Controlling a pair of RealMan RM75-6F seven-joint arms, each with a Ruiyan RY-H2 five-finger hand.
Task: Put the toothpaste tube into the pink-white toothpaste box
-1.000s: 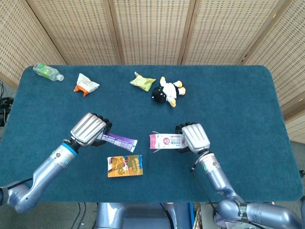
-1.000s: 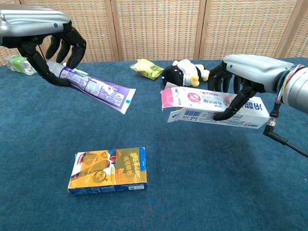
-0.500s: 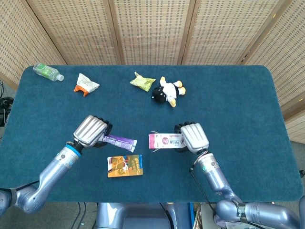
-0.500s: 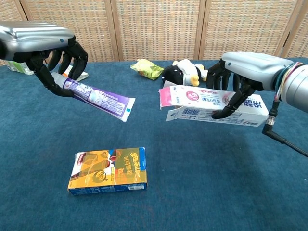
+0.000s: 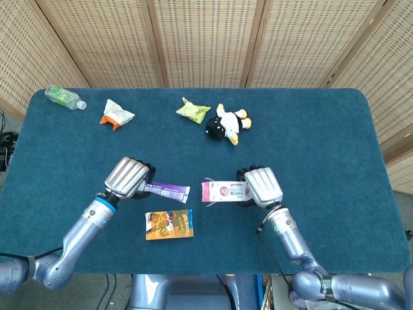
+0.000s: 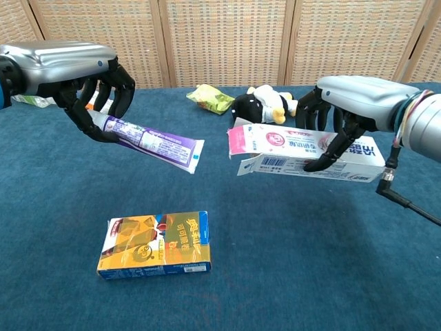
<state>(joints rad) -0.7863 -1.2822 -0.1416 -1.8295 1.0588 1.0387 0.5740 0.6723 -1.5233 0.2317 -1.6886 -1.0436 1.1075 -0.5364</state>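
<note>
We are gripping the toothpaste tube [image 6: 155,141] in our left hand [image 6: 93,79], fingers curled around its capped end, holding it above the counter [image 6: 289,241] with its flat crimped end pointing toward the box. Our right hand [image 6: 344,114] is grasping the pink-white toothpaste box [image 6: 303,157], fingers behind its far side and thumb across its near side, keeping it lifted and roughly level. The box's open end, with flaps spread, is facing the tube. The tube's tip and the box mouth are sitting near each other but apart, with a gap of bare counter showing between them in the head view, where the tube [image 5: 166,189] and box [image 5: 224,191] are lying almost in one line.

Below the tube, an orange-yellow carton [image 6: 155,245] is lying flat on the counter. Farther back we are seeing a black-and-white plush toy [image 5: 227,124], a yellow-green snack packet [image 5: 193,110] just beside it, an orange-and-white packet [image 5: 116,113], and a small clear bottle with a green label [image 5: 64,97] at the far left corner.

The counter is covered in dark teal cloth. Behind it, woven cane folding screens [image 5: 206,39] are closing off the room.
</note>
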